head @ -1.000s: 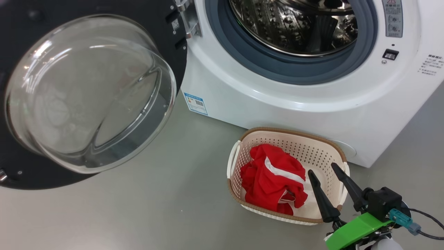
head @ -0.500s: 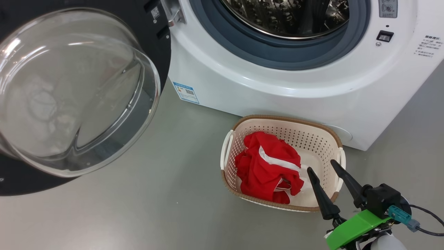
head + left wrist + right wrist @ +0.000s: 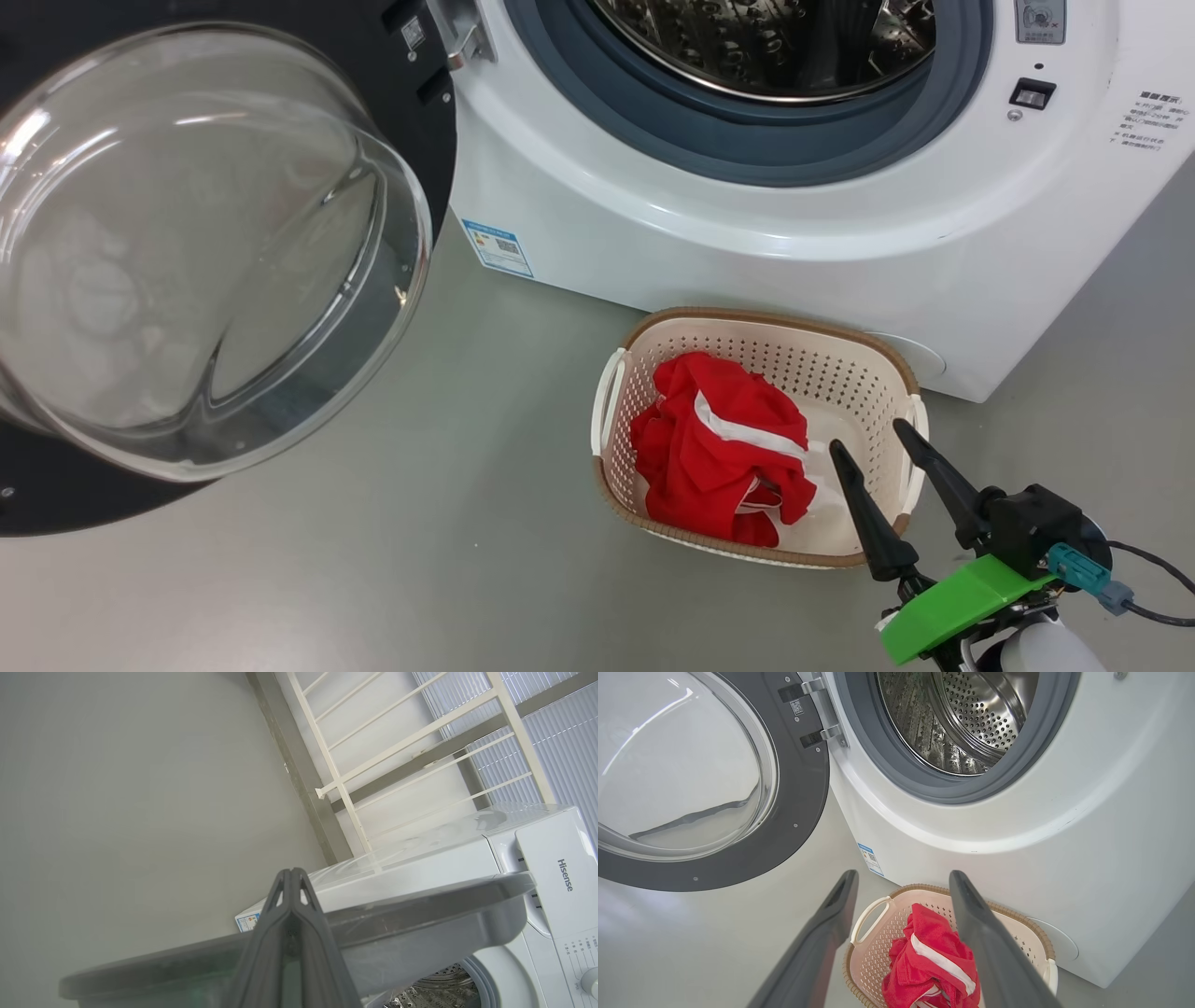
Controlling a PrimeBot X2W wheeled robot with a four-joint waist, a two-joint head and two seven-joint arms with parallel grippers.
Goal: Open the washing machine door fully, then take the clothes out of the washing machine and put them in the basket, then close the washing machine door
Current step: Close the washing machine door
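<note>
Two claws, two different states: the right claw [image 3: 866, 436] stands spread as wide as it goes and holds nothing, its dark fingers [image 3: 864, 509] angled over the basket's [image 3: 775, 318] near right corner. The left claw [image 3: 290, 873] has its fingers pressed flat together with nothing between them. Just ahead of the right claw and a little to its left, the clothes [image 3: 719, 457] lie heaped inside the basket. They form a crumpled red bundle with no clear long axis, though its white stripe slants down toward the claw's fingertips. The basket sits just before the washing machine [image 3: 747, 243], longer side roughly along the machine's front, probably so garments drop straight in. Beyond and above the claw, the drum [image 3: 766, 47] looks empty as far as it shows, so unloading seems done. Far to the claw's left, the washing machine door [image 3: 205, 252] hangs swung wide on its hinge [image 3: 462, 42], glass bowl bulging toward the robot. Its grey edge crosses just behind the left claw's fingertips; whether they touch it I cannot tell. My guess is that claw is placed to push the door shut.
</note>
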